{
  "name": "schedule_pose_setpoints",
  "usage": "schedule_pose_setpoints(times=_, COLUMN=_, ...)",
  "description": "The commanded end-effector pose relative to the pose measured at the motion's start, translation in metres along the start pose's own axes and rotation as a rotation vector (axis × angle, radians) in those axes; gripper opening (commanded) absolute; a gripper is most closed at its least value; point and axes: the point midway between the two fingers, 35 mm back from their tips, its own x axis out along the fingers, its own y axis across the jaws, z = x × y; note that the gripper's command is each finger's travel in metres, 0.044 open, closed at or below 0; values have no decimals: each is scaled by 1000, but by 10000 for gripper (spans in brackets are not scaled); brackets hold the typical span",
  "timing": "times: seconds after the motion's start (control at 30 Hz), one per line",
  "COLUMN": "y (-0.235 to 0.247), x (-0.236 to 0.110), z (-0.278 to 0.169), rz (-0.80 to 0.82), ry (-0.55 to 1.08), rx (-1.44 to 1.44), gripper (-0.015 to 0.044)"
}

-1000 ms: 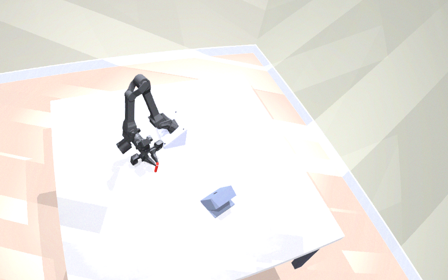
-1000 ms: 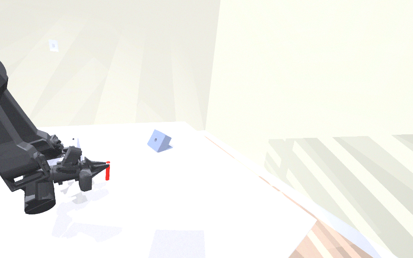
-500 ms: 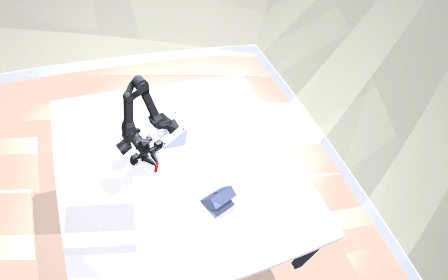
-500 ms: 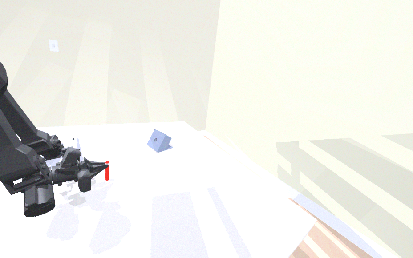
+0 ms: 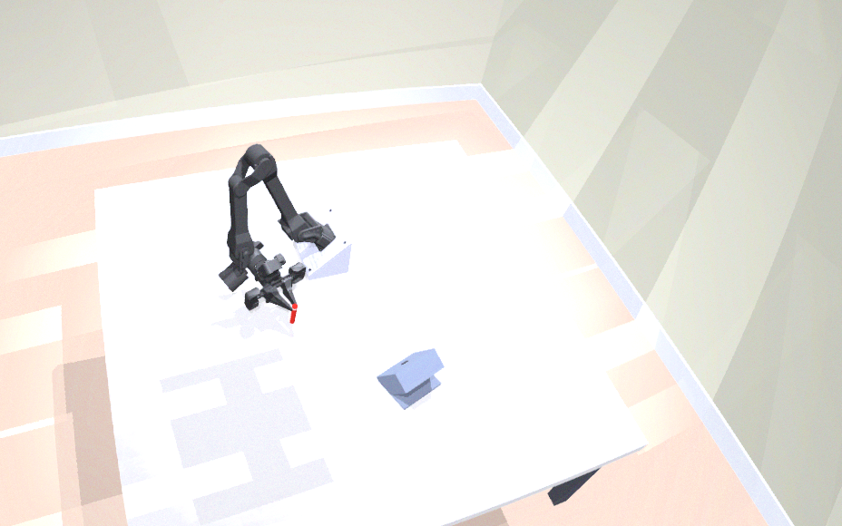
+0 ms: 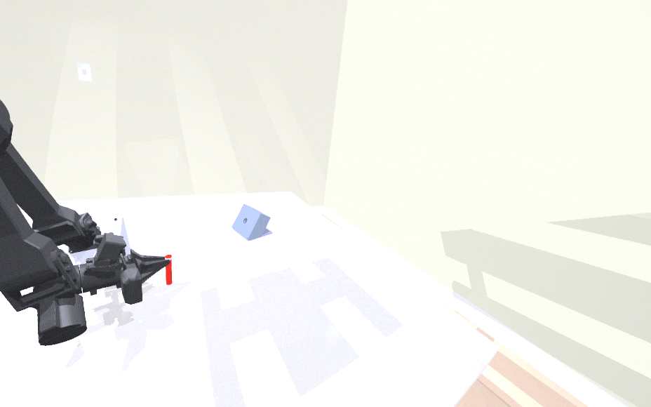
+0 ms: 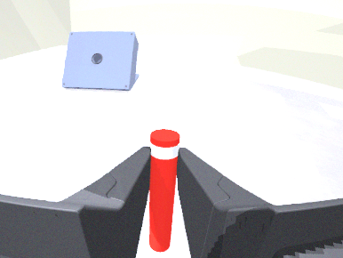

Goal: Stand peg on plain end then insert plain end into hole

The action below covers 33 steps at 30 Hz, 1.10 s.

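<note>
The red peg (image 5: 293, 315) (image 6: 168, 272) (image 7: 163, 194) stands upright on the white table, its white band near the top end and its plain end down. My gripper (image 5: 293, 306) (image 6: 166, 260) (image 7: 163, 161) reaches in level from the side and is shut on the peg's upper part, just under the band. The sloped light-blue panel (image 5: 409, 375) (image 6: 249, 224) (image 7: 100, 61) stands farther out on the table; its dark hole (image 6: 245, 220) (image 7: 97, 58) faces me.
The white table top (image 5: 484, 260) ends in a pale rim with a reddish floor beyond. A pale wedge-shaped block (image 5: 332, 263) stands beside the arm's base. The arm's links (image 5: 239, 204) rise behind the gripper.
</note>
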Motion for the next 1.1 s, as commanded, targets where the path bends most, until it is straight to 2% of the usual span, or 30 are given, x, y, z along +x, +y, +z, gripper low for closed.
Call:
schedule_pose_setpoints(times=0.0, y=0, x=-1, z=-2, rz=0, ry=1, rx=0, gripper=49)
schedule_pose_setpoints(times=0.67, y=0, x=-3, z=-4, rz=-5, ry=-29, rx=-1, gripper=49)
schedule_pose_setpoints(times=0.7, y=0, x=-2, z=-2, rz=-5, ry=-32, rx=-1, gripper=56)
schedule_pose_setpoints(times=0.8, y=0, x=-3, z=-2, rz=-6, ry=-33, rx=-1, gripper=130)
schedule_pose_setpoints(times=1.07, y=0, x=-3, z=-2, rz=-6, ry=-33, rx=-1, gripper=130)
